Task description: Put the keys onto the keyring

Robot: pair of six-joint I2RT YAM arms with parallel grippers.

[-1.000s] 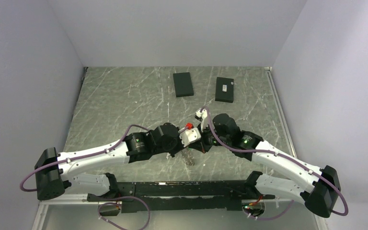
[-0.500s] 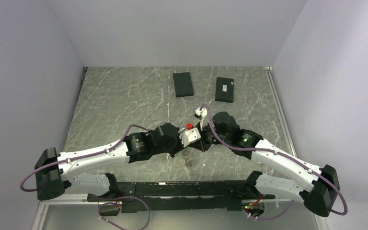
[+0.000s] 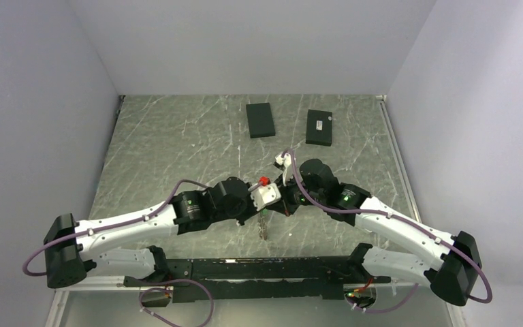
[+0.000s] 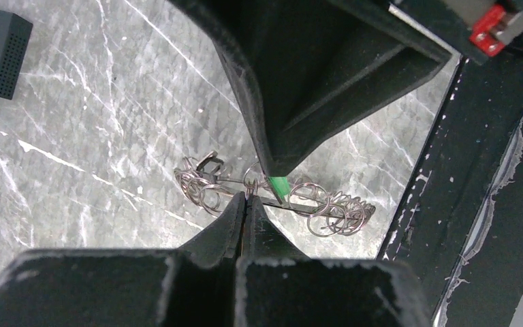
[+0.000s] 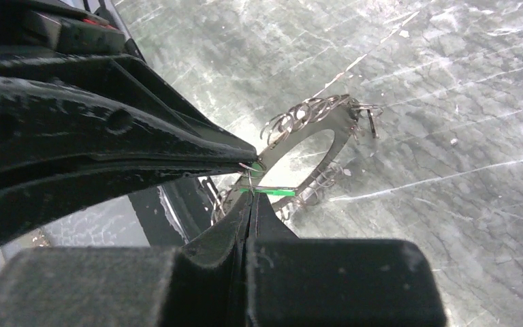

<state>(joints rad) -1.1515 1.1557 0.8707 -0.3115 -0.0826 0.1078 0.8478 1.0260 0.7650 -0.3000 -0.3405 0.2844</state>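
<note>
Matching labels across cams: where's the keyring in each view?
Top external: keyring edge-on, a thin vertical sliver at frame centre, just below where the arms meet.
Left wrist: keyring edge-on, a thin near-horizontal band at mid-frame.
Right wrist: keyring face-on, open centre showing, slightly right of centre.
Shared landmark: green sliver against it in both wrist views; not discernible from above.

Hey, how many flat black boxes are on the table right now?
2. The left box lies toward the far edge of the table; the right box sits beside it, apart. Others could be hidden.
</note>
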